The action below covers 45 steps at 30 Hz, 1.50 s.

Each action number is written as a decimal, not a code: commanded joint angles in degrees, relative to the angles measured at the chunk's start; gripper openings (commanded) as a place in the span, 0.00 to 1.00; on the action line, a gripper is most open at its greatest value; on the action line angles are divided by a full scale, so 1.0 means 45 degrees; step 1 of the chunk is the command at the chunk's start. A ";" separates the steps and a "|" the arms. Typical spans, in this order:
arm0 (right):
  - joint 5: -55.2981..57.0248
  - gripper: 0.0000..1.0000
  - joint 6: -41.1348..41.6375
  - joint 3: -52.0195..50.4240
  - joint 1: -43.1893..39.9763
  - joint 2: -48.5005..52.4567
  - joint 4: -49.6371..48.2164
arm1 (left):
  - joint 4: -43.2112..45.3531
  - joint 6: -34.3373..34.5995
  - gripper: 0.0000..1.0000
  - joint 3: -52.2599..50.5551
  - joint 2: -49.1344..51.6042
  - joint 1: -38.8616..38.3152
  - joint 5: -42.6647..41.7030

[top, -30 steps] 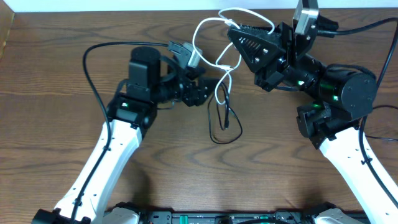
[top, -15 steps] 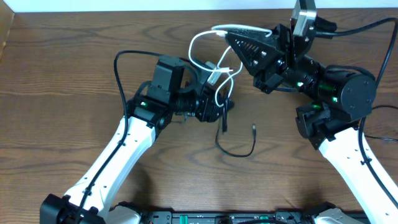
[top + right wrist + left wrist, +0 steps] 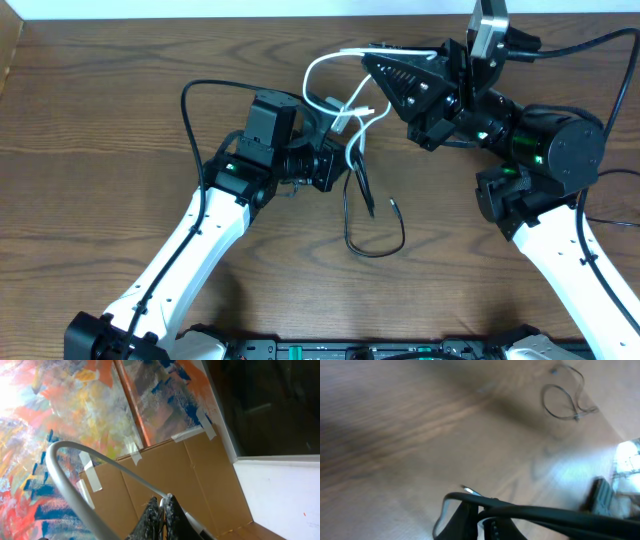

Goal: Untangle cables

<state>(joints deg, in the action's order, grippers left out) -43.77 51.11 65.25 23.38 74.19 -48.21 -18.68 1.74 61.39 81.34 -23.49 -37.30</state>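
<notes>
The white cable (image 3: pixel 318 70) loops in the air at the back middle of the table, with my right gripper (image 3: pixel 372 55) shut on it. In the right wrist view the fingertips (image 3: pixel 152 510) pinch the white cable (image 3: pixel 65 475), which arcs off to the left. The black cable (image 3: pixel 375 248) hangs down from the bundle and ends in a loop in the air, its plug (image 3: pixel 392 205) free. My left gripper (image 3: pixel 345 165) is shut on the black cable just below where the two cords cross. In the left wrist view the black cable (image 3: pixel 535 512) runs across the shut jaws, and its loop (image 3: pixel 562 402) hangs close to the camera.
The thick black arm cables (image 3: pixel 190 110) (image 3: pixel 590 45) arc beside the left arm and behind the right arm. The brown wooden table (image 3: pixel 100 180) ends at its back edge just behind the right gripper. Cardboard and a painted wall (image 3: pixel 165 390) fill the right wrist view.
My left gripper moved right into the bundle, then shut on the black cable. The black loop and its plug swung in the air. The right gripper kept hold of the white cable.
</notes>
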 commanded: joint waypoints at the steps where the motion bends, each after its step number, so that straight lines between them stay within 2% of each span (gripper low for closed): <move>1: 0.0073 0.03 0.0126 0.0301 0.0039 -0.0189 -0.0053 | 0.0102 0.0165 0.08 0.0078 0.0049 -0.0005 0.1972; 6: 0.0068 0.01 -0.0039 0.0301 -0.0651 -0.0189 0.0563 | -0.1059 0.0165 0.08 0.0078 0.0044 0.0432 0.5178; 8: 0.0068 0.01 -0.0335 0.0301 -0.1005 -0.0189 0.1093 | -0.1554 0.0160 0.07 0.0078 0.0024 0.0782 0.5493; 18: -0.0350 0.01 -0.1005 0.0301 -0.4109 -0.0189 0.4017 | -0.4313 0.0102 0.07 0.0078 -0.0486 0.4114 0.5537; 23: -0.0763 0.01 -0.1107 0.0301 -0.4813 -0.0189 0.4925 | -0.4561 0.0107 0.07 0.0078 -0.0928 0.4998 0.5532; 29: -0.0743 0.02 -0.1676 0.0301 -0.4867 -0.0189 0.5401 | -0.4697 0.0097 0.07 0.0078 -0.1656 0.5217 0.5542; 30: -0.0743 0.07 -0.1894 0.0301 -0.4891 -0.0189 0.5493 | -0.4741 0.0097 0.07 0.0078 -0.1880 0.5217 0.5542; 31: -0.0695 0.41 -0.2035 0.0301 -0.4964 -0.0189 0.5819 | -0.4765 0.0102 0.07 0.0078 -0.2118 0.5217 0.5537; 32: -0.0699 0.68 -0.2229 0.0301 -0.5022 -0.0189 0.6081 | -0.4775 0.0102 0.07 0.0078 -0.2268 0.5217 0.5537; 33: -0.0695 0.89 -0.2448 0.0301 -0.5090 -0.0189 0.6460 | -0.4794 0.0107 0.08 0.0078 -0.2482 0.5217 0.5523; 34: -0.0685 0.99 -0.2642 0.0301 -0.5153 -0.0189 0.6853 | -0.4804 0.0107 0.08 0.0078 -0.2642 0.5217 0.5455; 39: -0.0520 0.99 -0.3813 0.0301 -0.5323 -0.0189 0.8505 | -0.4745 0.0097 0.07 0.0078 -0.3643 0.5217 0.4124; 43: -0.0010 0.99 -0.4818 0.0301 -0.5314 -0.0175 0.9996 | -0.4027 -0.0301 0.07 0.0083 -0.4886 0.5217 0.1506; 45: 0.0034 0.99 -0.5557 0.0301 -0.5304 -0.0160 1.0996 | -0.2958 -0.0466 0.07 0.0083 -0.5697 0.5217 -0.0481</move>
<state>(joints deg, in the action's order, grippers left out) -44.86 32.45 65.87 -0.27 74.13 -1.80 -36.12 1.23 61.39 60.42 -0.36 -24.82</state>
